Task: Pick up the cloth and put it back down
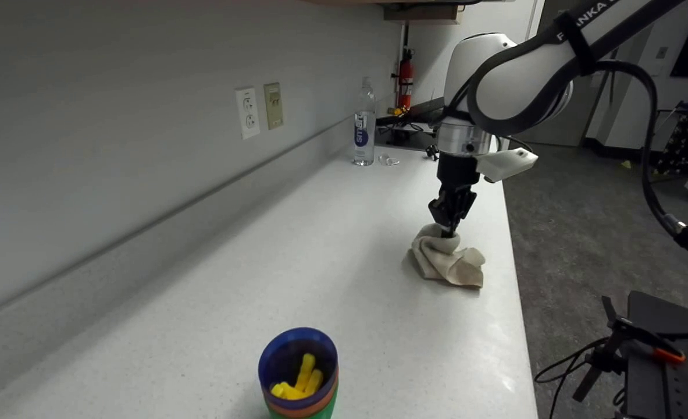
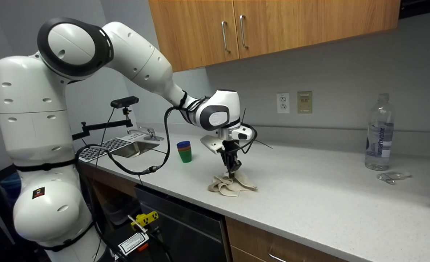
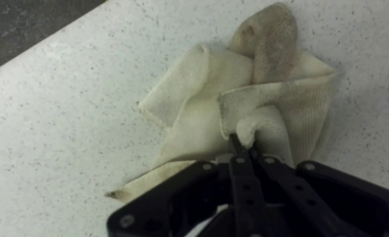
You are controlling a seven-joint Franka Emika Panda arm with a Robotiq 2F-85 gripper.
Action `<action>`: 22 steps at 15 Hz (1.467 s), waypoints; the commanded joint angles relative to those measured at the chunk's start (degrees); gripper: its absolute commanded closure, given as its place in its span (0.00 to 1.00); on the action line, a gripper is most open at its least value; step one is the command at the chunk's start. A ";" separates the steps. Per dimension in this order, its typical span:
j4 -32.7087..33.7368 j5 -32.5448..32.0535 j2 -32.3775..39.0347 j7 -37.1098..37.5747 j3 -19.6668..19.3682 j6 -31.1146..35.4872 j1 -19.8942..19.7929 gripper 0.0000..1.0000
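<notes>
A pale speckled counter (image 1: 297, 250) runs along the grey wall (image 1: 117, 116). The white arm (image 2: 142, 60) reaches out over it, elbow high; in an exterior view it hides part of the dark clutter (image 1: 405, 138) at the counter's far end. Wooden cupboards (image 2: 284, 27) hang above, and a dark-fronted appliance (image 2: 180, 222) sits below the counter. A steel sink (image 2: 136, 148) is let into the top, with a tap (image 2: 151, 133) just behind it. Toward the opposite end a clear water bottle (image 2: 379, 138) stands upright near the wall, well apart from the cloth (image 1: 447, 261). A stack of cups (image 2: 185, 153), blue over orange over green, also stands upright and apart from it.

The cloth rests crumpled on the counter, nearer the open edge than the wall, right under the black gripper (image 2: 231, 174), which points down into it. In the wrist view most of the cloth fans out ahead of the gripper, one dark-tipped corner lies off to the picture's left, and the gripper covers the nearest part. The fingers (image 3: 236, 145) are almost together, a small rolled fold (image 3: 247, 130) nipped between their tips. It is dark on dark there, so I can't say how deep the tips go.
</notes>
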 commanded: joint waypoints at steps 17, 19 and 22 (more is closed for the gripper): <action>-4.05 -2.16 -3.89 0.95 2.08 -0.68 0.79 0.65; -4.17 -2.32 -4.16 0.78 2.15 -1.10 0.78 0.51; -4.54 -2.87 -4.87 0.93 2.17 -1.43 0.84 0.29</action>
